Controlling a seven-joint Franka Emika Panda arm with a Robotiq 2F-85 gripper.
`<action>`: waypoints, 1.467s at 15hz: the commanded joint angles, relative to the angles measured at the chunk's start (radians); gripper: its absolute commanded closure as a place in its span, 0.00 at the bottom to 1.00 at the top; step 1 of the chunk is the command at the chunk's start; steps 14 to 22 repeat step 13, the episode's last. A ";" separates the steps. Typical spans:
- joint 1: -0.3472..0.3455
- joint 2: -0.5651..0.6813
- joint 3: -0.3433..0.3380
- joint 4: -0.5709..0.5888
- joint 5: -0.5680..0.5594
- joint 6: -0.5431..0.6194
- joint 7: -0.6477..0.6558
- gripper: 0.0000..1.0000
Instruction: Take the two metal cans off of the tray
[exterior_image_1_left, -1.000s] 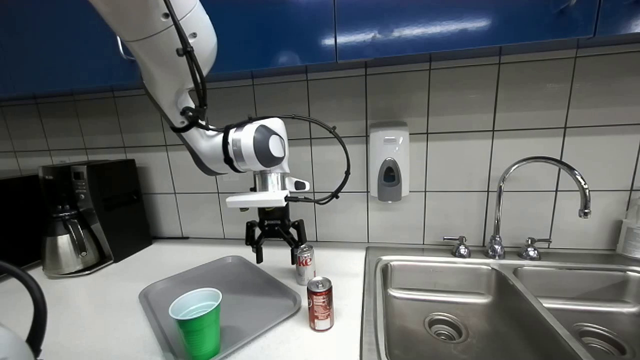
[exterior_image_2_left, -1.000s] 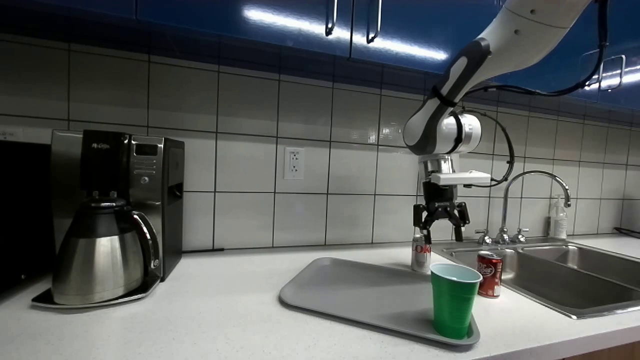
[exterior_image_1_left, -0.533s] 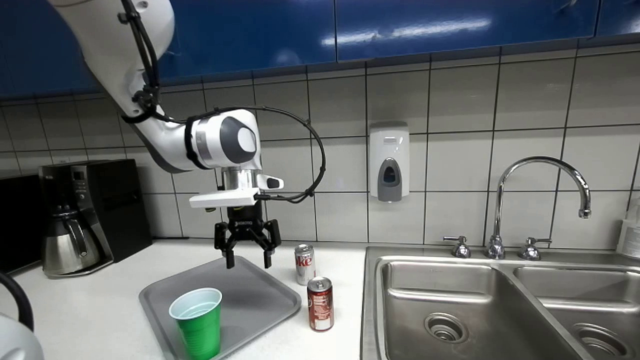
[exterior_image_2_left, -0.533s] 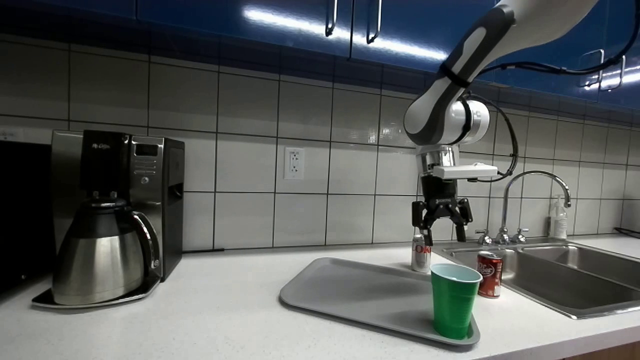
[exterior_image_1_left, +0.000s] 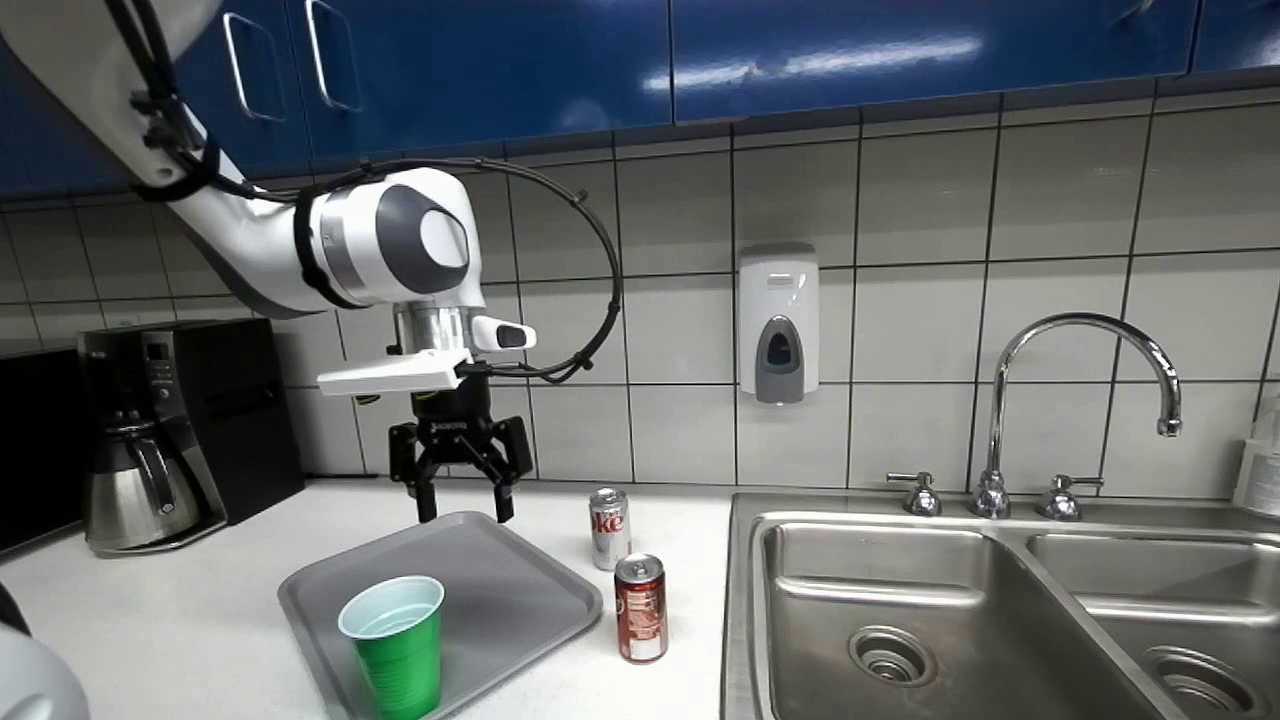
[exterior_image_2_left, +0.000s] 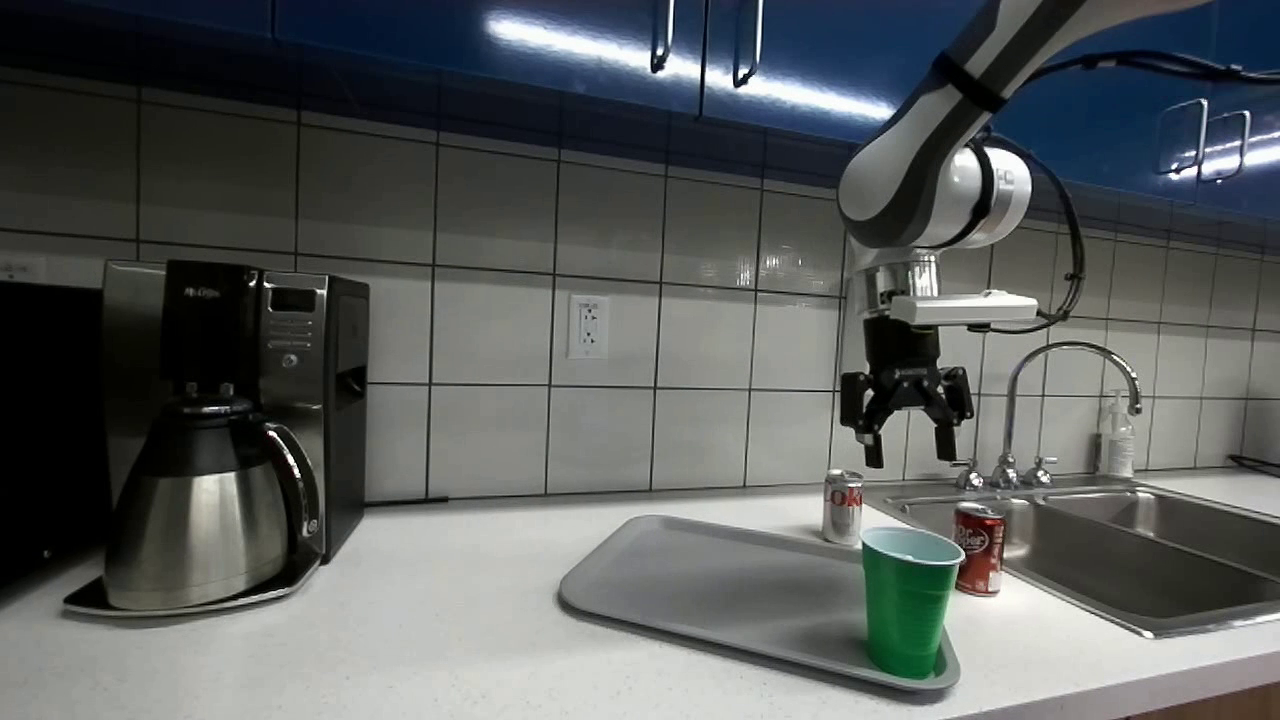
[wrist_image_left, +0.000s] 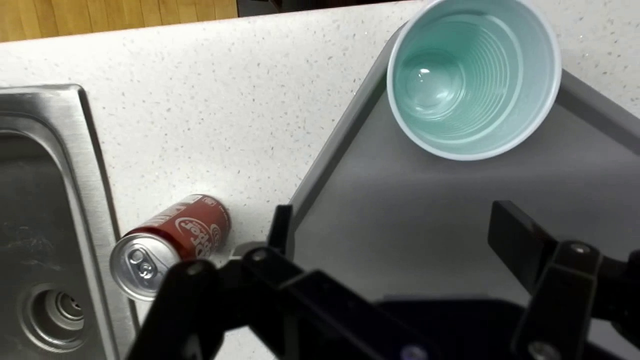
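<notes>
The red can (exterior_image_1_left: 641, 608) stands upright on the counter beside the tray; it also shows in an exterior view (exterior_image_2_left: 979, 550) and in the wrist view (wrist_image_left: 185, 230). The silver can (exterior_image_1_left: 610, 530) stands upright on the counter just off the tray's edge, also in an exterior view (exterior_image_2_left: 842, 508). In the wrist view it is not clearly seen behind the finger. The grey tray (exterior_image_1_left: 500, 580) (exterior_image_2_left: 700, 580) (wrist_image_left: 380, 175) lies flat with no can on it. My gripper (exterior_image_1_left: 465, 505) (exterior_image_2_left: 909, 450) (wrist_image_left: 395, 220) is open and empty, raised above the tray, apart from both cans.
A green cup (exterior_image_1_left: 400, 655) (exterior_image_2_left: 905, 610) (wrist_image_left: 475, 80) stands on the tray's near corner. The steel sink (exterior_image_1_left: 880, 600) with a faucet (exterior_image_1_left: 1080, 320) lies beyond the red can. A coffee maker (exterior_image_2_left: 240, 420) stands at the left. Blue cabinets (exterior_image_1_left: 500, 70) hang above.
My gripper has moved away from the silver can, leftward in an exterior view, and then risen. It stays open. The cans, cup and tray have not moved.
</notes>
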 joint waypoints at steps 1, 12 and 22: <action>-0.015 -0.111 0.014 -0.057 -0.001 -0.011 0.030 0.00; -0.014 -0.112 0.013 -0.049 0.006 -0.009 0.015 0.00; -0.014 -0.112 0.013 -0.049 0.006 -0.009 0.015 0.00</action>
